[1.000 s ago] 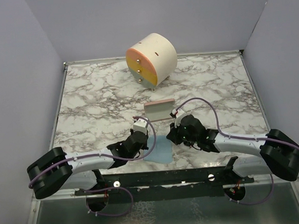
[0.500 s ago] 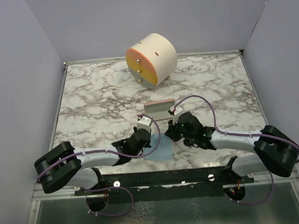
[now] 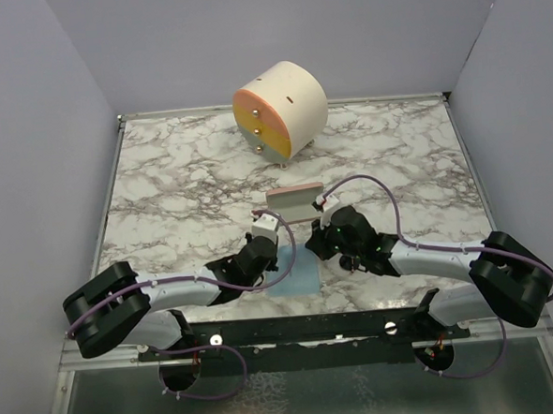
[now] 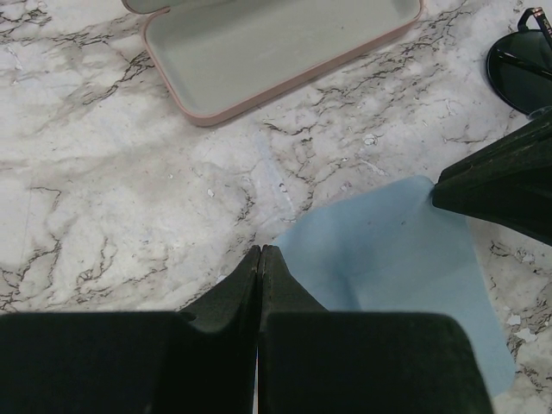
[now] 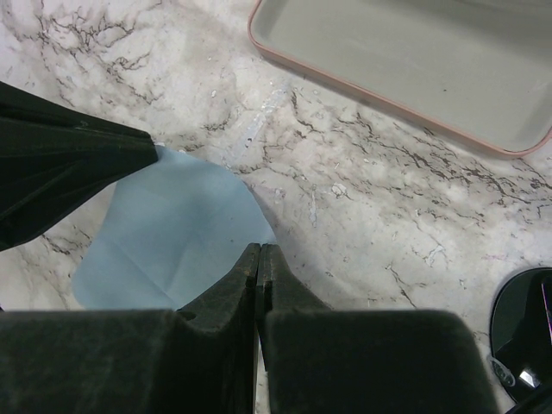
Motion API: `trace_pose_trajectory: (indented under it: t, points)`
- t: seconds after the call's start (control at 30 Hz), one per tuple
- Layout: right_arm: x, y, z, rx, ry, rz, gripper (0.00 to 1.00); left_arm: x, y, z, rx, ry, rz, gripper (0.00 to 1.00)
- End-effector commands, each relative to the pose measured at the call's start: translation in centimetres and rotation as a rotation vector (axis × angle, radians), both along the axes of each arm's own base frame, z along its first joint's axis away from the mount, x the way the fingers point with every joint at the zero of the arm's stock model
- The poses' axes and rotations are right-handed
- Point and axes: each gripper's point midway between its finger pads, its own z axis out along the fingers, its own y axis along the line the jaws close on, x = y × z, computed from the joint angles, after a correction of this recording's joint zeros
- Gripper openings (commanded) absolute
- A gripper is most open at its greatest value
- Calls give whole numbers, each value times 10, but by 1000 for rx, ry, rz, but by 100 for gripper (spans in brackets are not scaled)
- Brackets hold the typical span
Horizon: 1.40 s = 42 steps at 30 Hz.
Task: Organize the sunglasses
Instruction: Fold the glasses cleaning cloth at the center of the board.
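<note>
The sunglasses (image 4: 520, 73) lie on the marble right of the cloth, one dark round lens showing; they also show at the right wrist view's lower right corner (image 5: 523, 341). In the top view my right arm partly hides them. The pink case (image 3: 293, 202) stands open beyond the cloth, its grey inside (image 4: 276, 47) empty. The light blue cloth (image 3: 299, 273) lies between my grippers. My left gripper (image 4: 260, 252) is shut at the cloth's far left corner. My right gripper (image 5: 260, 248) is shut at its far right corner. Both seem to pinch the cloth (image 4: 388, 259).
A round cream cabinet (image 3: 278, 110) with orange and pink drawers stands at the back centre. Grey walls close in the marble table (image 3: 163, 195) on three sides. The arms' black base rail (image 3: 303, 332) runs along the near edge.
Both arms have reached slightly farther toward the case, with their shut tips carrying the cloth's far corners along. The cloth's far edge has shifted a little.
</note>
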Motion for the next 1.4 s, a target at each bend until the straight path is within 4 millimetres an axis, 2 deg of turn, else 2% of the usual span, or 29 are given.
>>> trace_pose_trajectory:
  t: [0.0,0.13,0.37,0.9,1.37]
  points:
    - [6,-2,6,22,-34,-22,1,2,5,7,-47,-20,31,0]
    - [2,-3,7,31,-32,-12,1,-5,12,10,-87,-17,37,0]
    - [-4,-2,2,32,-9,9,1,-13,18,2,-102,9,33,0]
    - [-24,-7,-5,48,35,55,1,-19,10,0,-118,35,-2,0]
    - [-39,-11,-14,60,78,90,1,-40,3,-4,-136,54,-41,0]
